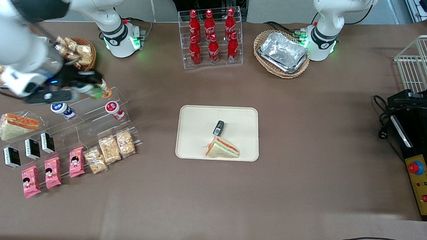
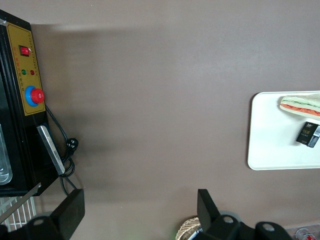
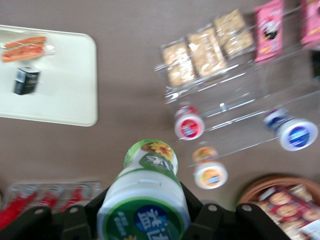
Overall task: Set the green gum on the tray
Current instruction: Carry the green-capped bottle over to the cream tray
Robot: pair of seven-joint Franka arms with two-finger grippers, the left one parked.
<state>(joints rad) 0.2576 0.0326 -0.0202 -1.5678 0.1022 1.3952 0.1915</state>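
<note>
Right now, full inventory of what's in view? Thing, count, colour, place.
green gum: 1, green-and-white bottle, held above the clear stepped rack
tray: 1, cream, table centre
sandwiches: 2, one on the rack, one on the tray, edge nearest the front camera
small black pack: 1, on the tray
red-lidded bottle: 1, on the rack
blue-lidded bottle: 1, on the rack
orange-lidded bottle: 1, on the rack
cola bottles: 6, red, clear stand
foil trays: silver stack, wicker basket
pink packets: 3, rack's lowest step
end effector: 1, black, gripping the green gum over the rack
</note>
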